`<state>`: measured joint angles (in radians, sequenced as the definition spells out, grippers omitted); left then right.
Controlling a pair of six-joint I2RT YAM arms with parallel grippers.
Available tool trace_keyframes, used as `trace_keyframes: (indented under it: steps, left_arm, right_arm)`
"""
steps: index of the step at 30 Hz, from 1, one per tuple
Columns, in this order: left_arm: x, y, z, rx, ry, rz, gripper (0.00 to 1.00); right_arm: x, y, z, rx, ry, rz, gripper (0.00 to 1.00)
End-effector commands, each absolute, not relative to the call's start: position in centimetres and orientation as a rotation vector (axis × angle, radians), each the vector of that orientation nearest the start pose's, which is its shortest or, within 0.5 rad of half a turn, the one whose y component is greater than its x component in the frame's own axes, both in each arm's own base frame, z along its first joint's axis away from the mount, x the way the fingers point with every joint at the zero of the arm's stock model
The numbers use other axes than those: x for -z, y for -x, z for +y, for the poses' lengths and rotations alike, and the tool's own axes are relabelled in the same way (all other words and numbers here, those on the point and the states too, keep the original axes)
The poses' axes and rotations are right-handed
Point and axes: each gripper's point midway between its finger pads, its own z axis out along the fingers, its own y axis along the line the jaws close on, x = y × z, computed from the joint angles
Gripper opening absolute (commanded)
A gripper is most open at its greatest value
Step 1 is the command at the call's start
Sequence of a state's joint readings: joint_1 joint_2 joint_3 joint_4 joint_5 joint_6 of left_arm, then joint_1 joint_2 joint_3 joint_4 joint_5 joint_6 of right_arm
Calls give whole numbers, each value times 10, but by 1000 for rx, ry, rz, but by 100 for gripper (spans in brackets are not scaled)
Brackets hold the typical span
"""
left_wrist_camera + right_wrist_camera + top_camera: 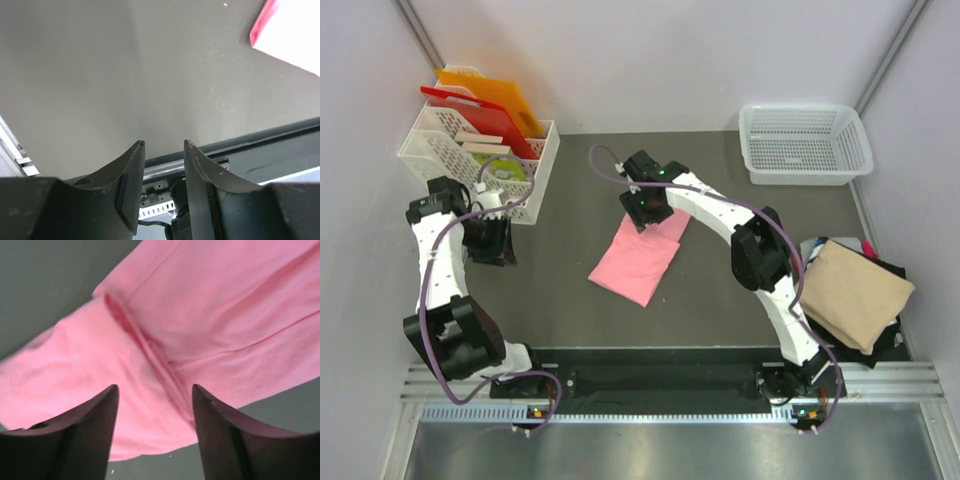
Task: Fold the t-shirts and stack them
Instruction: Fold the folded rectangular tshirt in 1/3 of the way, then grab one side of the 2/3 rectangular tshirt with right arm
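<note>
Fold apparently done: folded salmon-pink cloth t-shirt [638, 258] beneath the parted, empty right gripper [645, 207], left gripper [490, 240] half-open and empty; next probably a grasp to stack it on the tan-beige t-shirt [855, 290].

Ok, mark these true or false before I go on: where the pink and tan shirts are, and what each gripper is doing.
1. The pink t-shirt lies folded near the middle of the table. True.
2. The right gripper is clamped on the pink t-shirt. False: its jaws stand apart just above the cloth, with nothing between them.
3. The tan t-shirt sits inside the white basket at the far right. False: it lies on top of dark clothes by the table's right edge, outside the basket.
4. The left gripper holds nothing. True: its jaws are apart over bare table, off to the left of the pink t-shirt.
</note>
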<state>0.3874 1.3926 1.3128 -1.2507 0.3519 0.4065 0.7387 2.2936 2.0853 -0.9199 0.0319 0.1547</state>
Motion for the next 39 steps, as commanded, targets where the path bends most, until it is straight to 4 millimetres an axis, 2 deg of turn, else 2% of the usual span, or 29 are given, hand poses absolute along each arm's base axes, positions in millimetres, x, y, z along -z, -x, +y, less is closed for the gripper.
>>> trace_keyframes:
  steps: [1,2,5,8,9,10,11,12,13,14,15,16,17,19,20,22,23,25,26,32,36,39]
  left_arm:
    - [-166,-229,37,416,-142,2780,41]
    - [-166,-229,37,417,-143,2781,41]
    - [-165,-226,34,434,-157,2788,41]
    - [-166,-224,33,437,-167,2789,42]
    - [-167,-224,33,436,-170,2788,42]
    - [-167,-224,33,434,-172,2788,42]
    - [-166,-224,33,432,-172,2789,42]
    - [-166,-224,32,435,-172,2789,42]
    - [-167,-224,33,434,-169,2785,42]
    - [-166,-224,32,436,-168,2787,42]
    - [-166,-224,32,437,-161,2782,42]
    - [-166,-225,33,435,-155,2783,43]
    - [-165,-226,33,432,-143,2781,43]
    - [-162,-227,33,439,-127,2788,43]
    - [-160,-227,33,451,-114,2796,43]
    - [-157,-228,31,477,-96,2810,43]
    - [-155,-229,31,480,-82,2815,43]
    - [-153,-230,32,471,-75,2819,43]
    - [-152,-230,34,466,-71,2821,43]
    - [-154,-229,39,421,-88,2826,42]
    - [-157,-226,39,405,-105,2820,42]
    - [-158,-225,41,386,-112,2820,42]
  right_arm:
    - [-101,-417,345,-182,674,2524,68]
    - [-105,-422,342,-156,656,2511,77]
    - [-121,-433,331,-67,601,2477,83]
    - [-137,-431,322,-34,561,2465,82]
    - [-147,-429,322,-63,534,2461,81]
    - [-150,-420,328,-127,545,2478,79]
    - [-144,-409,330,-162,557,2507,74]
    - [-158,-398,334,-224,549,2498,71]
    - [-161,-390,342,-272,565,2485,69]
    - [-146,-369,345,-248,621,2512,67]
    - [-159,-358,347,-256,650,2476,67]
    - [-158,-351,347,-213,673,2457,67]
    - [-146,-328,355,-179,755,2451,67]
    - [-151,-313,355,-69,828,2383,66]
    - [-144,-291,365,-51,917,2362,65]
    - [-144,-276,371,8,984,2307,61]
    - [-140,-255,381,11,1056,2278,61]
    - [-138,-242,389,23,1103,2237,63]
    - [-132,-228,395,23,1147,2222,64]
    - [-104,-209,406,60,1208,2226,64]
    - [-86,-209,410,98,1227,2237,63]
    - [-80,-211,419,88,1232,2234,62]
